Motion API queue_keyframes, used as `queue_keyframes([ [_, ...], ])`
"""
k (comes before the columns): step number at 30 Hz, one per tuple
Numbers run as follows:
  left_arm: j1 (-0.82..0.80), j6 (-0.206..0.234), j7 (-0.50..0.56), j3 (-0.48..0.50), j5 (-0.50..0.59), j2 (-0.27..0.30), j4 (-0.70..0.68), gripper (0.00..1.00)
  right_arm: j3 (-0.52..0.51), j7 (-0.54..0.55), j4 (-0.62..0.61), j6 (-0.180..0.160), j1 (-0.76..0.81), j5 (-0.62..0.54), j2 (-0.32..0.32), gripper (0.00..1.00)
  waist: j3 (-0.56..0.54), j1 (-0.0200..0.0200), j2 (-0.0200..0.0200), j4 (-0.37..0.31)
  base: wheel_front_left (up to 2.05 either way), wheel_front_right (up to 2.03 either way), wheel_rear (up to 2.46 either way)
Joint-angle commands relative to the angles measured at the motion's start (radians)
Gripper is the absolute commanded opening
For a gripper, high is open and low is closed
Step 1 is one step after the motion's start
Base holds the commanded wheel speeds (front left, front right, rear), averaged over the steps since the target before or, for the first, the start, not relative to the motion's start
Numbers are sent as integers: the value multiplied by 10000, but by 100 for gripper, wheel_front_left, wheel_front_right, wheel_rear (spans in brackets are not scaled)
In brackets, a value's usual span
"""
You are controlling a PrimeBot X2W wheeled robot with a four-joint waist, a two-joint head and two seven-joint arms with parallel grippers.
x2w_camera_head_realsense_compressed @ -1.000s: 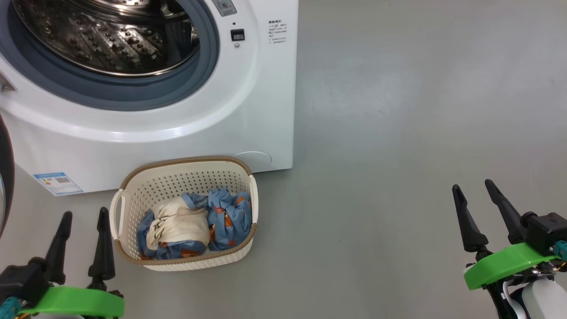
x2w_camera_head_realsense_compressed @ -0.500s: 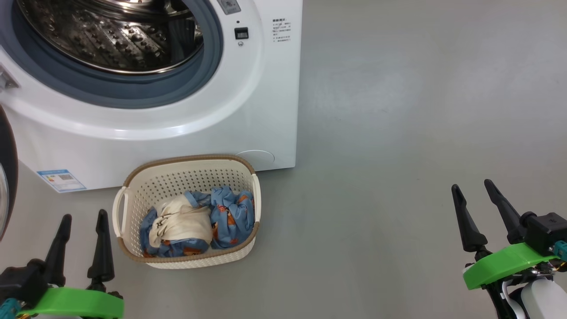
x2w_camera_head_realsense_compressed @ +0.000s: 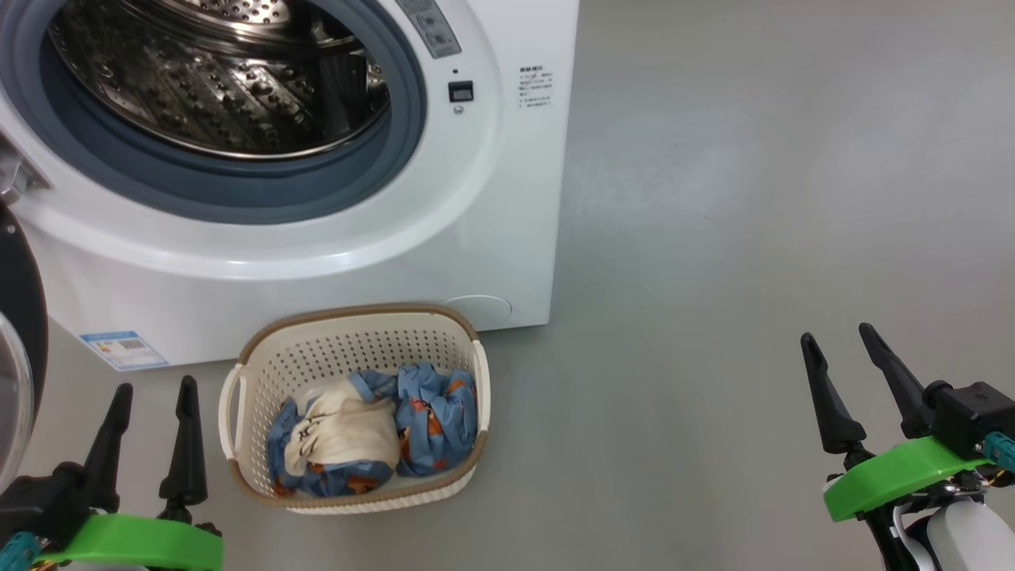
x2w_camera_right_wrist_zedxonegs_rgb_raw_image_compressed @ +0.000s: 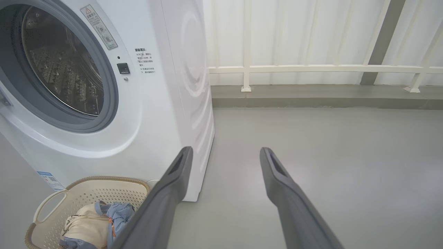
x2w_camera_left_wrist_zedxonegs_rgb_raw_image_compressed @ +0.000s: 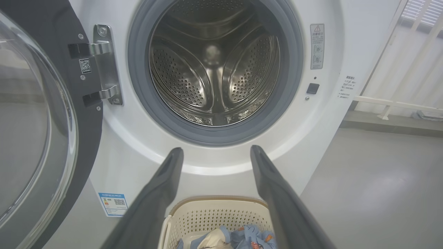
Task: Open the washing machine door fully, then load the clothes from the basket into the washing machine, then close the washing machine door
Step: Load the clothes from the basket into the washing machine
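The washing machine point(x2w_camera_head_realsense_compressed: 492, 238) stands with its steel drum point(x2w_camera_head_realsense_compressed: 214, 71) exposed. Its door point(x2w_camera_left_wrist_zedxonegs_rgb_raw_image_compressed: 38, 138) hangs swung wide open at the left, black rim and glass bowl showing. On the floor before the machine sits the cream basket point(x2w_camera_head_realsense_compressed: 262, 373), holding the clothes point(x2w_camera_head_realsense_compressed: 373, 432): blue printed pieces and a cream cloth. My left gripper point(x2w_camera_head_realsense_compressed: 155, 392) is open just left of the basket, nothing between its fingers. My right gripper point(x2w_camera_head_realsense_compressed: 836, 337) is open far to the right over bare floor. The basket point(x2w_camera_left_wrist_zedxonegs_rgb_raw_image_compressed: 214, 216) and drum point(x2w_camera_left_wrist_zedxonegs_rgb_raw_image_compressed: 214, 69) lie ahead of the left fingers.
Grey floor point(x2w_camera_head_realsense_compressed: 753, 198) stretches to the right of the machine. A white railing point(x2w_camera_right_wrist_zedxonegs_rgb_raw_image_compressed: 311, 69) and pale wall stand behind it. The open door's edge point(x2w_camera_head_realsense_compressed: 20, 317) is close to my left arm.
The head camera has shifted, so machine and basket sit a little lower and further right in its picture. Both grippers stay open.
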Motion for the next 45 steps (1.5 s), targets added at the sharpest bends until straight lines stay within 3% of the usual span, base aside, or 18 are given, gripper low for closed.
queue_keyframes([
  [1,-205,6,-53,293,-62,310,-216,100,193,-122,-223,54,-116,-85,-138,100,7,0,0,2,92,-138,46],
  [29,-209,6,-53,2,-58,113,82,100,257,-122,-263,54,-140,-56,-73,100,79,0,0,50,22,-27,5],
  [37,-308,6,-53,-342,-263,-132,862,100,276,-122,-340,54,-309,-74,11,100,429,0,0,38,0,0,0],
  [45,-1023,6,-53,-1470,-763,-239,2535,100,284,-122,-429,54,-648,-123,103,100,1086,0,0,8,0,0,0],
])
